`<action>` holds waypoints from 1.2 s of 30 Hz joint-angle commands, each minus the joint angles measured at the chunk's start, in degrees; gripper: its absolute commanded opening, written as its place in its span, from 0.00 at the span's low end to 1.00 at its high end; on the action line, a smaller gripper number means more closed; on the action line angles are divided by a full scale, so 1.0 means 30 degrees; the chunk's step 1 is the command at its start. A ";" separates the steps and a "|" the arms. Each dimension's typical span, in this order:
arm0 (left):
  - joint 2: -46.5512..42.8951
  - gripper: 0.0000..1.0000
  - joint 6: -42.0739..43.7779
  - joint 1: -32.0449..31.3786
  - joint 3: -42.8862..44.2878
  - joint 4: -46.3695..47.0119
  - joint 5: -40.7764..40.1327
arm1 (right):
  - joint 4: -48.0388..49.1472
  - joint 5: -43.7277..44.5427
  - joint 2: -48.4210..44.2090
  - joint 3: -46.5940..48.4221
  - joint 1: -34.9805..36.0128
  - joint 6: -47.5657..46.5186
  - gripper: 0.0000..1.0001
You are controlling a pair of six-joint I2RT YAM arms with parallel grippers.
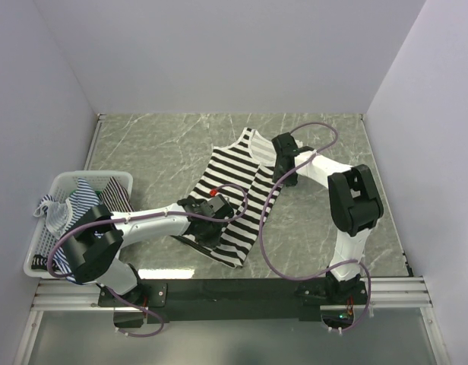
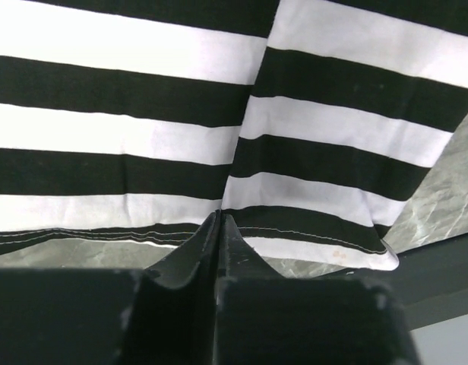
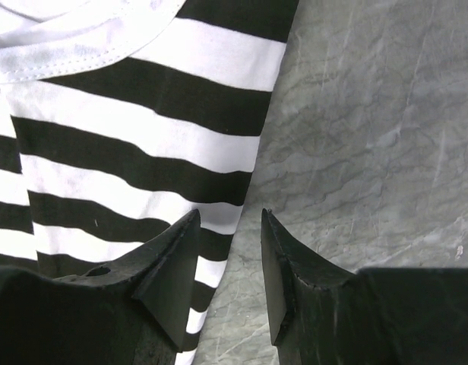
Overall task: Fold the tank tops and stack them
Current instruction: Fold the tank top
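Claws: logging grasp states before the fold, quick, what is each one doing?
Left claw: shut on the hem of the black-and-white tank top.
Right claw: open, holding nothing, straddling that top's edge.

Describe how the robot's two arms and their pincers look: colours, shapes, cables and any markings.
Both the jointed left arm and right arm have white tubular links with bulky black joint housings. A thin purple cable loops loosely along each. The black left pincer and black right pincer each have two matte fingers tapering to wedge tips. A small red dot sits by the left wrist.
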 commanded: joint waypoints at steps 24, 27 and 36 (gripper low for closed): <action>-0.1146 0.17 0.0227 -0.0057 -0.0091 -0.0686 -0.0178 | -0.1123 0.0368 0.1513 0.2672 -0.1586 -0.1228 0.44; -0.1380 0.32 0.0432 -0.0057 0.0551 -0.1066 -0.0441 | -0.1153 0.0368 0.1426 0.2877 -0.1616 -0.1286 0.44; -0.1648 0.33 0.1282 -0.0407 0.4300 -0.1861 -0.0739 | -0.0335 -0.0533 -0.0915 0.2352 -0.1704 -0.0701 0.45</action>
